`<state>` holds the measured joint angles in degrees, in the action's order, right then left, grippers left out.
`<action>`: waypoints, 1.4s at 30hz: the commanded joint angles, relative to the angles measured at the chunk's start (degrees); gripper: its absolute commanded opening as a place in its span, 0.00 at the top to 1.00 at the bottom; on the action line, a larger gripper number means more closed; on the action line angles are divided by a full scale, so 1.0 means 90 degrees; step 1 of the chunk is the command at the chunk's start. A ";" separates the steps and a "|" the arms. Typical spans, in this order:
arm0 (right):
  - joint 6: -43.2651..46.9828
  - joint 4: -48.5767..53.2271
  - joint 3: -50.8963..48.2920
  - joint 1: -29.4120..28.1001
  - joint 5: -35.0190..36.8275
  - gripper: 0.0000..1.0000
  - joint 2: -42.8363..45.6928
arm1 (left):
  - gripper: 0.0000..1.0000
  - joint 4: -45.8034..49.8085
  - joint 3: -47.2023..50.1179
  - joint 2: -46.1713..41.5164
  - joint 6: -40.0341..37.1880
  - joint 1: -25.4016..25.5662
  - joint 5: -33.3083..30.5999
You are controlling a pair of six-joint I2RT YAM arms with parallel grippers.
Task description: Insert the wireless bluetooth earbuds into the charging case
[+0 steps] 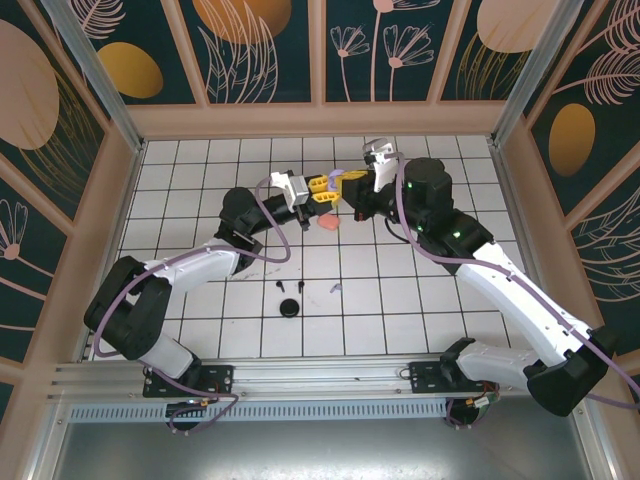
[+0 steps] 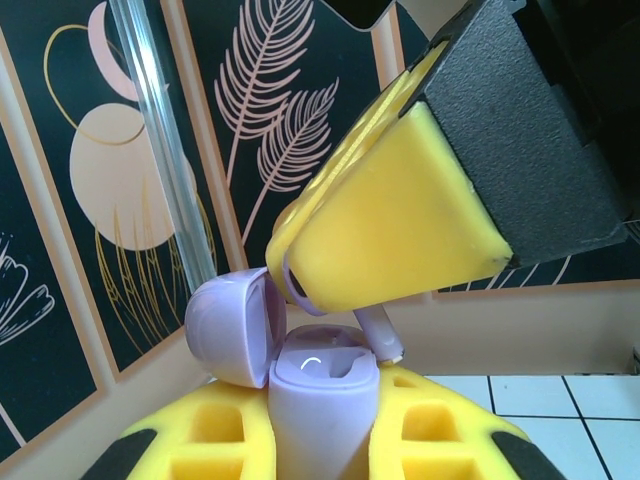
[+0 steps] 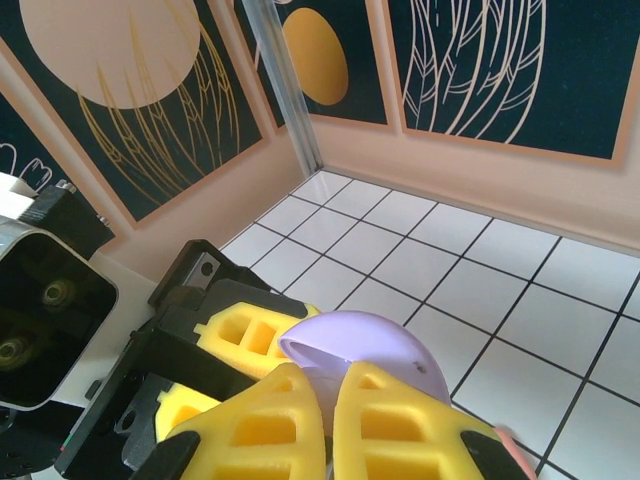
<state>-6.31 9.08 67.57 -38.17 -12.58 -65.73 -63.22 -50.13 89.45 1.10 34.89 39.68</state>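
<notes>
My left gripper (image 2: 325,425) is shut on the lilac charging case (image 2: 322,400), held upright with its lid (image 2: 228,325) swung open to the left. My right gripper (image 3: 330,390) comes from above, shut on a lilac earbud (image 2: 382,335). The earbud's stem pokes out below the yellow pads, right at the case's right rim. In the top view both grippers, left (image 1: 318,186) and right (image 1: 354,184), meet over the far middle of the table with the case (image 1: 335,178) between them. A second lilac earbud (image 1: 336,288) and two black earbuds (image 1: 277,288) lie on the tiles.
A salmon-pink case (image 1: 328,224) lies just in front of the grippers. A black case (image 1: 290,307) sits nearer the arm bases. Patterned walls (image 1: 320,50) close in the tiled table (image 1: 420,300) on three sides.
</notes>
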 commanded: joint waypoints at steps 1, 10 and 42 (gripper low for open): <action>-0.0041 -0.0369 0.0090 0.0062 -0.0126 0.99 0.0114 | 1.00 -0.0290 -0.0225 0.0032 0.0100 0.0039 0.0211; -0.0137 -0.0543 0.0089 0.0062 -0.0165 1.00 0.0164 | 1.00 -0.0261 -0.0222 0.0032 0.0128 0.0037 0.0269; -0.0138 -0.0439 -0.0174 0.0169 -0.0548 1.00 -0.0060 | 1.00 -0.0368 -0.0425 0.0051 0.0376 0.0039 0.0289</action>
<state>-6.94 4.80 67.31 -37.06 -15.16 -65.67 -63.20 -51.44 89.73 3.51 34.89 41.56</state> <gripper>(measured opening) 0.071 0.173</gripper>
